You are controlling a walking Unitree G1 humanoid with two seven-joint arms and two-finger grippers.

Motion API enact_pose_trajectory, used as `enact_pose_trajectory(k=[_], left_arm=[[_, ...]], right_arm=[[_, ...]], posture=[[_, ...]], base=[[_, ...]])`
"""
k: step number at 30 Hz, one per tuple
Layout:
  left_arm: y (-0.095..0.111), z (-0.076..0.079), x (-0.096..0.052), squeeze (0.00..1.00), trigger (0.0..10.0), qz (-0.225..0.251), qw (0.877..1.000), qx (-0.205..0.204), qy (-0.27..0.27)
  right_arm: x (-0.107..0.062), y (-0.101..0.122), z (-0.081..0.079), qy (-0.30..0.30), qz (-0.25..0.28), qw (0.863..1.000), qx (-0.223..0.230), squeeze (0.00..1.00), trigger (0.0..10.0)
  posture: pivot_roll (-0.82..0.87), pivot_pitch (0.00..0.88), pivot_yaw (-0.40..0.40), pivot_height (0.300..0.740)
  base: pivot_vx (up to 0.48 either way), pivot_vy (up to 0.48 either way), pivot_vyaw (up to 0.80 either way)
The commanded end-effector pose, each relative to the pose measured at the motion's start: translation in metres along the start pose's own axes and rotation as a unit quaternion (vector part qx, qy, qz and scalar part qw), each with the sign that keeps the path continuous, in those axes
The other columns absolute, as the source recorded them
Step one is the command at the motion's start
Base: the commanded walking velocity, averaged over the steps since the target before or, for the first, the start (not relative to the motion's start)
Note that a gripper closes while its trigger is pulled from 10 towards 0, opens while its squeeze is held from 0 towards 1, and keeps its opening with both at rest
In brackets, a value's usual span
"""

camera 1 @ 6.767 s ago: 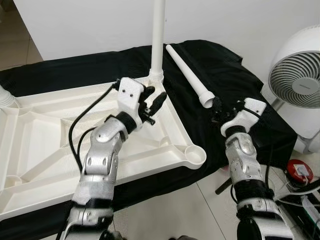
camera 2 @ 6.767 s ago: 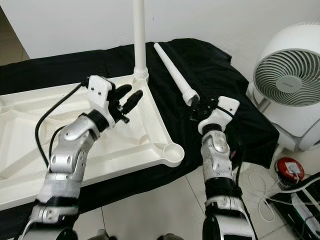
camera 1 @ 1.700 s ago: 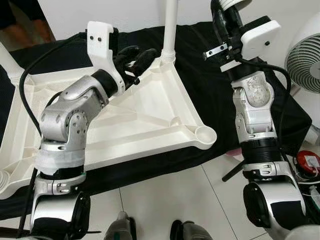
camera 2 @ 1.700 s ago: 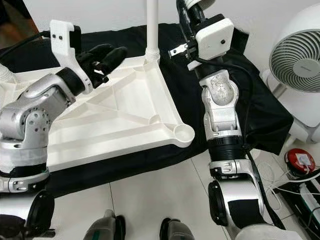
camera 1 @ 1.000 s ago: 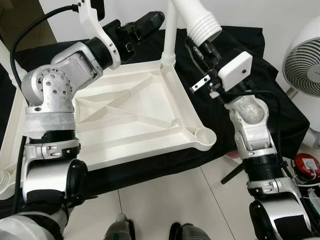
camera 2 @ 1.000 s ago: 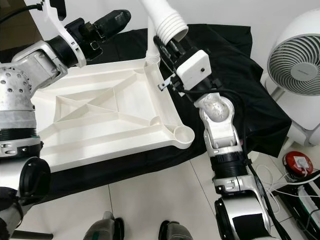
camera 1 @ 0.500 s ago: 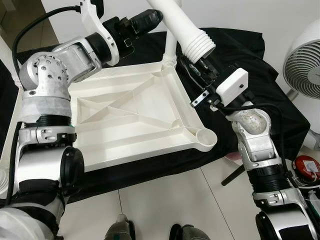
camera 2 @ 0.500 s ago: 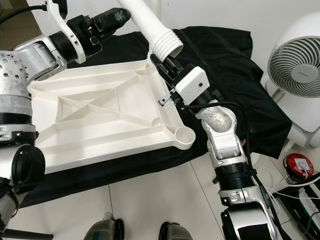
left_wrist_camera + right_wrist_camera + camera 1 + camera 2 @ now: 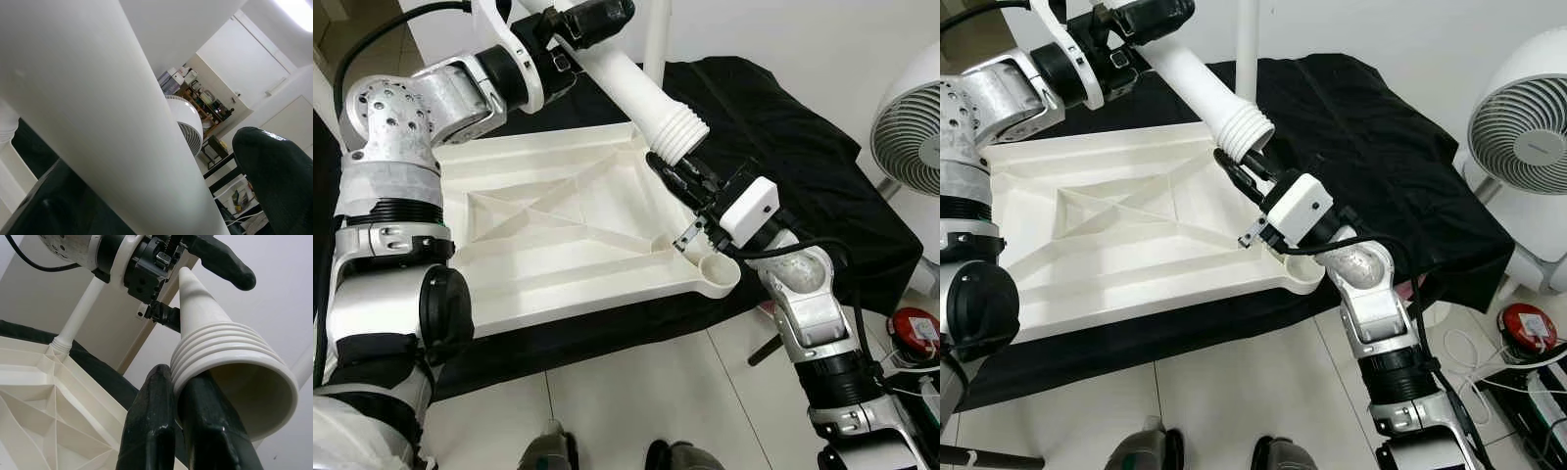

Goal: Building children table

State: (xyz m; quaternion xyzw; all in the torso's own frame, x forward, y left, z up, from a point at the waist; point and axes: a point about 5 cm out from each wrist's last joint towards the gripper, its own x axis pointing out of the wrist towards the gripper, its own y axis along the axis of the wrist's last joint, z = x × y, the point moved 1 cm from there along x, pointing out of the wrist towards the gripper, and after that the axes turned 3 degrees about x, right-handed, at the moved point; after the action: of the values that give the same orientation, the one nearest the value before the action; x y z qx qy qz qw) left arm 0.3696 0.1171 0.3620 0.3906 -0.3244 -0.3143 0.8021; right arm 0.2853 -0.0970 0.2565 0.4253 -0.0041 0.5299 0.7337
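- The white ribbed plastic tabletop lies upside down on a black cloth; an upright white leg stands at its far corner.
- A loose tapered white plastic table leg, with a ridged, hollow wide end, slants above the tabletop.
- The right gripper pinches the ridged rim, one finger inside the mouth.
- The left gripper is open around the leg's narrow end.
- A round white fan stands beyond the cloth; its grey hub label is unreadable.

White round fan at right edge, black cloth spread across middle, red round gadget and cables on tiled floor lower right.
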Motion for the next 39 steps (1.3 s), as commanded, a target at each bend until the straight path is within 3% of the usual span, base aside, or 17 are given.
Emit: enact_pose_trajectory(k=[1,7,9,15,16,23,25,34,35,39], left_arm=[[0.01,0.03,-0.003,0.0,10.0,0.019,0.98,0.008,-0.199],[0.017,0.022,0.001,0.0,10.0,0.032,0.984,-0.015,-0.177],[0.024,0.014,0.004,0.0,10.0,0.042,0.986,-0.04,-0.154],[0.028,0.009,0.005,0.0,10.0,0.051,0.988,-0.052,-0.138],[0.031,0.007,0.005,0.0,0.0,0.061,0.987,-0.06,-0.133],[0.033,0.004,0.006,0.0,0.0,0.067,0.986,-0.083,-0.131],[0.033,0.004,0.007,0.0,0.0,0.064,0.985,-0.094,-0.131],[0.036,-0.001,0.007,0.0,0.0,0.083,0.982,-0.122,-0.121],[0.038,-0.002,0.006,0.0,0.0,0.086,0.981,-0.125,-0.118],[0.039,-0.002,0.006,0.0,0.0,0.087,0.981,-0.131,-0.116]], right_arm=[[-0.001,-0.001,-0.007,0.019,-0.007,1.0,0.0,0.0,10.0],[-0.005,0.0,-0.013,0.024,-0.014,1.0,0.0,0.0,10.0],[-0.01,-0.001,-0.019,0.027,-0.021,0.999,0.002,0.0,10.0],[-0.014,-0.001,-0.022,0.028,-0.027,0.999,0.001,0.0,10.0],[-0.014,-0.001,-0.022,0.028,-0.029,0.999,-0.002,0.0,10.0],[-0.016,-0.002,-0.021,0.019,-0.032,0.999,-0.015,0.0,10.0],[-0.017,-0.002,-0.017,-0.003,-0.034,0.999,-0.039,0.0,10.0],[-0.022,-0.002,-0.016,-0.058,-0.03,0.996,-0.058,0.01,10.0],[-0.024,-0.001,-0.016,-0.077,-0.028,0.995,-0.061,1.0,10.0],[-0.026,0.0,-0.018,-0.089,-0.026,0.994,-0.063,1.0,10.0]], posture=[[-0.04,0.065,0.027,0.74],[-0.04,0.07,0.029,0.74],[-0.04,0.073,0.031,0.74],[-0.04,0.08,0.035,0.74],[-0.04,0.084,0.037,0.74],[-0.04,0.086,0.039,0.74],[-0.04,0.084,0.04,0.74],[-0.03,0.081,0.039,0.74],[-0.03,0.079,0.039,0.74],[-0.03,0.079,0.039,0.74]], base=[[0.0,0.0,0.0],[0.0,0.0,0.0],[0.0,0.0,0.0],[0.0,0.0,0.0],[0.0,0.0,0.0],[0.0,0.0,0.0],[0.0,0.0,0.0],[0.0,0.0,0.0],[0.0,0.0,0.0],[0.0,0.0,0.0]])
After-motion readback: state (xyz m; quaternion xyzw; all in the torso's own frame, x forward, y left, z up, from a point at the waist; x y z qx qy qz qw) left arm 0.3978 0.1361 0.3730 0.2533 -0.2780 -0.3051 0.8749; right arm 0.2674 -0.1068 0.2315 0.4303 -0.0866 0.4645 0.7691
